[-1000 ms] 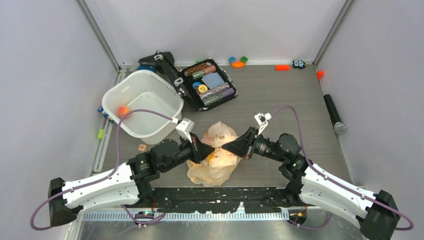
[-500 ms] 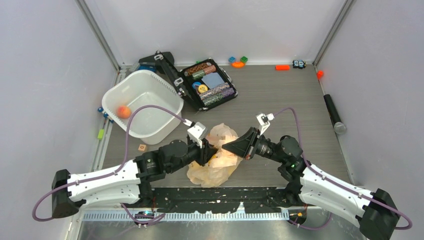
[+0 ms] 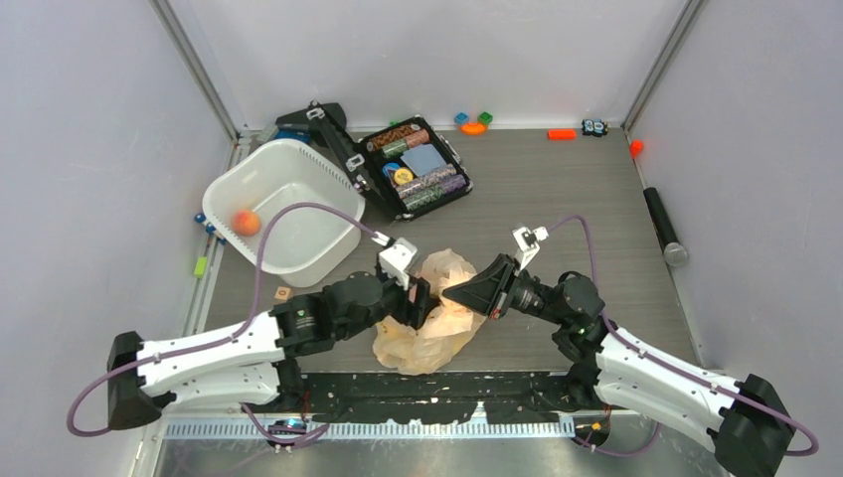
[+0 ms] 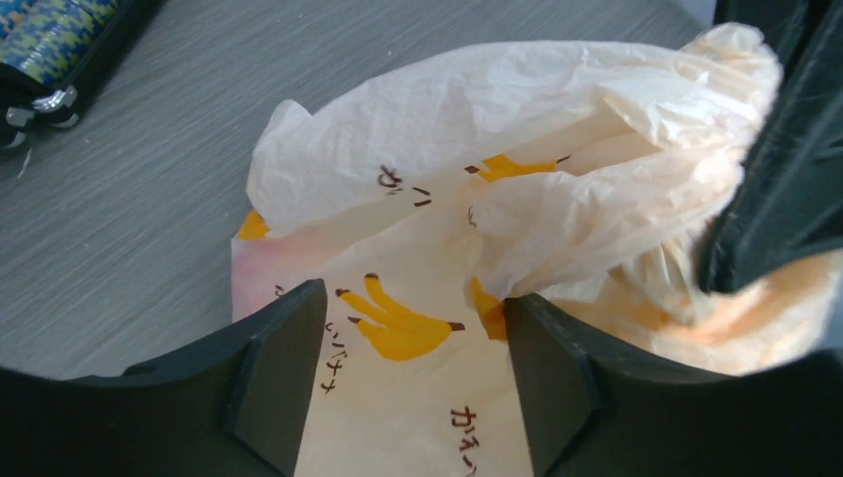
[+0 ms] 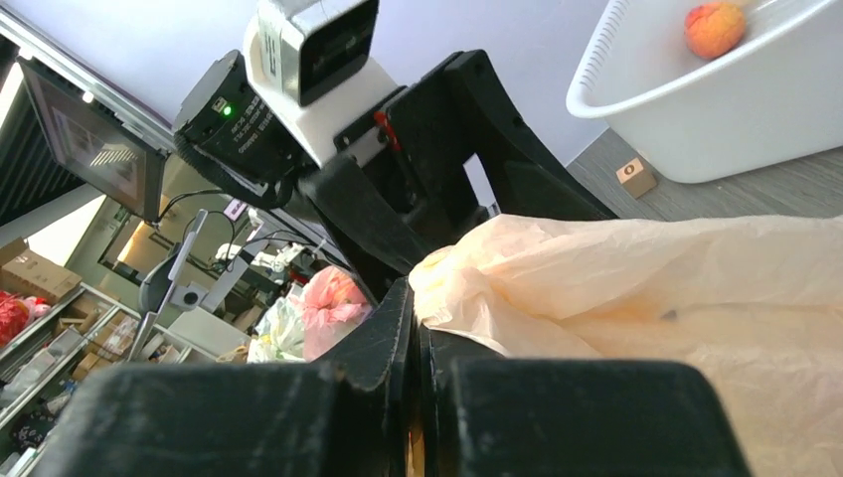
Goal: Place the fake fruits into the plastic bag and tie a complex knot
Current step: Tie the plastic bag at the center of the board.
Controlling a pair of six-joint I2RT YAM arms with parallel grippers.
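Left wrist view: the left gripper (image 4: 413, 298) is seen released over the plastic bag (image 4: 447, 189); the fold clenched by the right gripper (image 5: 416, 318) should be gripped firmly.

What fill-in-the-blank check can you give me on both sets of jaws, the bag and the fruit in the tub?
1. On the right gripper, the jaws are ___ on a bunched part of the plastic bag.
2. On the left gripper, the jaws stand ___, with the bag's banana print showing between them.
3. The orange fruit lies in the ___ tub, not in the bag.

Missing words: shut; open; white.
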